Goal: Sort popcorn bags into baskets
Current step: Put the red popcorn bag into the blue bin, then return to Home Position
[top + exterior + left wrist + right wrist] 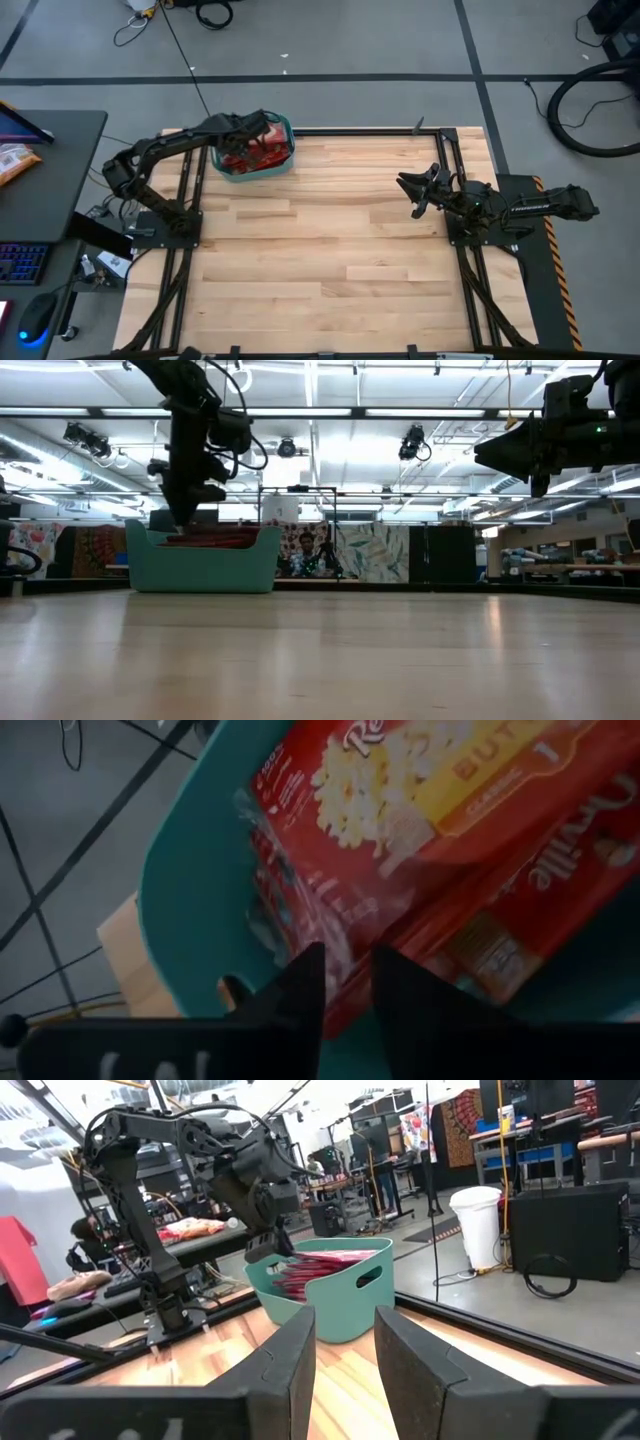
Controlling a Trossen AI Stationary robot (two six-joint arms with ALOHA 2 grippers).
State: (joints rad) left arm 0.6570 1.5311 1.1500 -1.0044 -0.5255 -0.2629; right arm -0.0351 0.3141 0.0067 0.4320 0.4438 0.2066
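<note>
my left claw [262, 133] hangs over the teal basket [283, 165], fingers slightly parted and gripping nothing, the popcorn bags [420, 830] piled just beneath it, while my right claw [415, 190] waits parted above the table [330, 260].

Wooden table [330, 260], white bin [474, 1220], keyboard [22, 262]

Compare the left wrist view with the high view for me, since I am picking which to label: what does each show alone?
Left wrist only: the print on the bags and the small gap between the left pincer's fingers. High only: the whole table, the right pincer waiting over its right side, the left arm reaching to the far left corner. Both: red bags piled in the teal basket.
</note>
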